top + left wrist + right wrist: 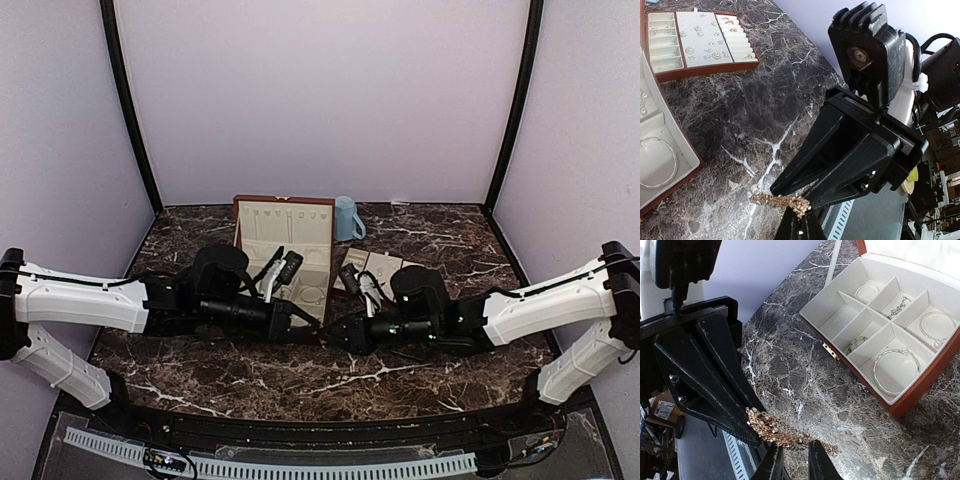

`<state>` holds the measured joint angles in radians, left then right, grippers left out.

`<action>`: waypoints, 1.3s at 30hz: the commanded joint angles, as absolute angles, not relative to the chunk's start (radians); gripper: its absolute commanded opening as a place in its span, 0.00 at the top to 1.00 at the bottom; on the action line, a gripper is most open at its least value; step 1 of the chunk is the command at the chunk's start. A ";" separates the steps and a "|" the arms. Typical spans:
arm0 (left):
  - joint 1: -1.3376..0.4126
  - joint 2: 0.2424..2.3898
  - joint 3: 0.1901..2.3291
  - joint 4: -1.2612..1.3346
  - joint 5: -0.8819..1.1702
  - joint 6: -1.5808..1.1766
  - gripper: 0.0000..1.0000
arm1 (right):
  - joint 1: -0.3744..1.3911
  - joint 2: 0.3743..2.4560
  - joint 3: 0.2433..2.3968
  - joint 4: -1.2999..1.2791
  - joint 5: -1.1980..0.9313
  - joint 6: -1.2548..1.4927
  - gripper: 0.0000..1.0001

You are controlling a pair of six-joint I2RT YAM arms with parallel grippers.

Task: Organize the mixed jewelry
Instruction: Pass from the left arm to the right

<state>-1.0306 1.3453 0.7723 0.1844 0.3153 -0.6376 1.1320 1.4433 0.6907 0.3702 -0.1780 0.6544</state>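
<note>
The mixed jewelry (715, 55) is mid-sort: one gold chain (785, 432) is held over the table centre, clamped in the closed left gripper (800, 225). The right gripper (795, 460) has its fingers narrowly apart about the chain, and a grip cannot be told. A handover is judged in hand; a firm right clamp is called for before the left is released. Counted: one wooden box (920, 385) at 11 o'clock with three bangles (896, 371), one tray (705, 70) at 1 o'clock, one mug (347, 218) at 12 o'clock.
</note>
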 commanded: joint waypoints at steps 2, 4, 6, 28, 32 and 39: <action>-1.032 1.307 0.805 0.189 0.331 -0.651 1.00 | 1.142 1.465 0.746 0.383 -0.163 0.610 0.80; -1.032 1.307 0.805 0.192 0.332 -0.653 1.00 | 1.143 1.471 0.758 0.376 -0.160 0.599 0.80; -1.033 1.308 0.805 0.193 0.333 -0.655 1.00 | 1.144 1.474 0.767 0.371 -0.162 0.591 0.80; -1.032 1.282 0.818 0.042 0.225 -0.524 0.98 | 1.150 1.389 0.825 0.099 -0.174 0.522 1.00; -1.032 1.281 0.814 0.020 0.213 -0.504 0.97 | 1.150 1.393 0.862 0.023 -0.177 0.510 1.00; -1.032 1.280 0.766 0.008 0.222 -0.466 0.89 | 1.150 1.434 0.889 -0.030 -0.208 0.544 1.00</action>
